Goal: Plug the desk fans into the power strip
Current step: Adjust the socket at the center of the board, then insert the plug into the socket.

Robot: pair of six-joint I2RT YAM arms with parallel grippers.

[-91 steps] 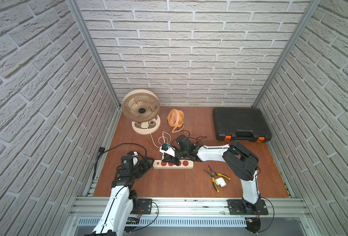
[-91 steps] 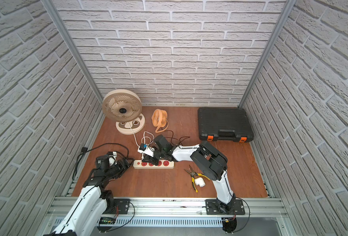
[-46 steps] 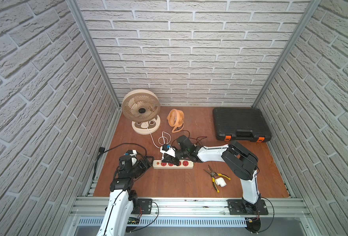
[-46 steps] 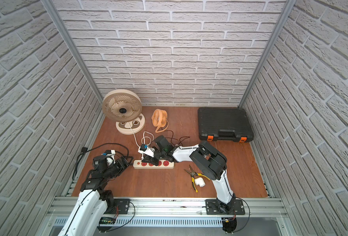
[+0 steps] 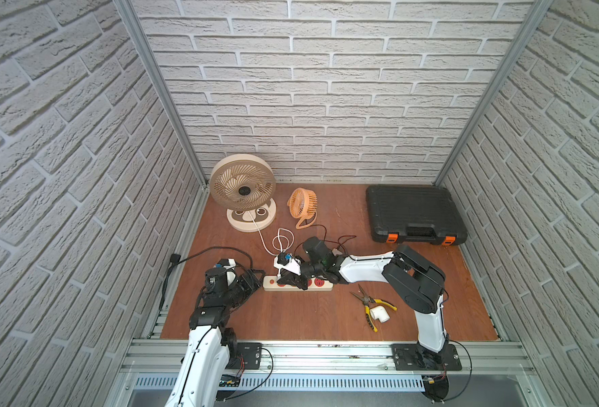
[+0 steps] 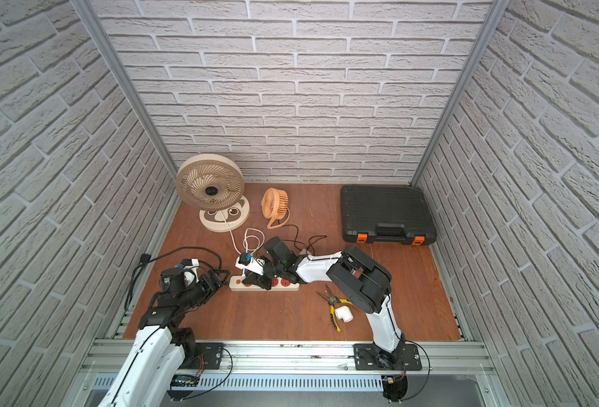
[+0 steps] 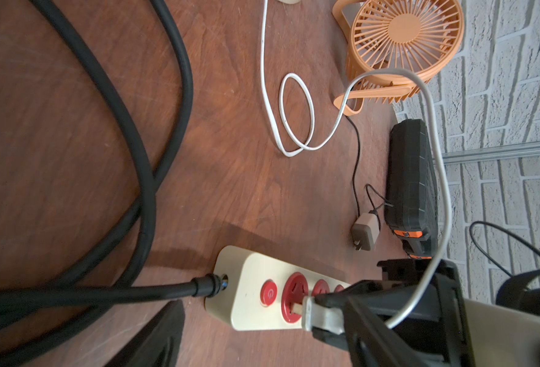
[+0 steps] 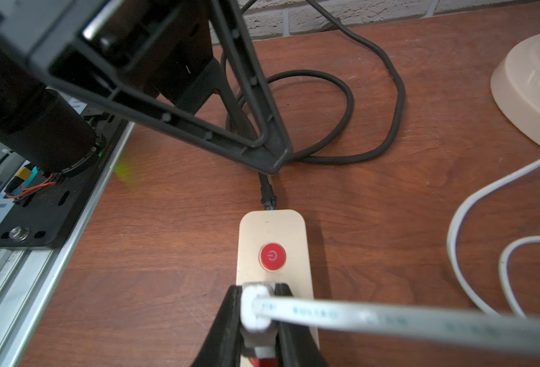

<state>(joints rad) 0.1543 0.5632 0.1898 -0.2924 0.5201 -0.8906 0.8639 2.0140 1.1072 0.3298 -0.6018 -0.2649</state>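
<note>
The beige desk fan point(image 5: 243, 190) point(image 6: 210, 188) stands at the back left, and its white cord runs forward to a white plug point(image 7: 321, 313). My right gripper point(image 8: 259, 305) point(image 5: 287, 278) is shut on that plug over the cream power strip point(image 5: 322, 283) point(image 7: 252, 286) point(image 8: 273, 228). The plug sits at the first red socket point(image 7: 294, 297) beside the red button point(image 8: 272, 256), and a brass prong still shows between plug and socket. My left gripper point(image 5: 254, 278) is open and empty just off the strip's cord end. Both of its fingers point(image 7: 157, 340) show in its wrist view.
The strip's thick black cord point(image 5: 199, 257) loops on the floor to the left. A small orange fan point(image 5: 303, 204) has a thin black cord and a grey adapter point(image 7: 365, 235). A black tool case point(image 5: 414, 215) sits at the back right. Yellow-handled pliers point(image 5: 372, 303) and a white pipe elbow point(image 5: 379, 313) lie to the front right.
The left arm has shifted very slightly. The right gripper stays at the strip with the plug.
</note>
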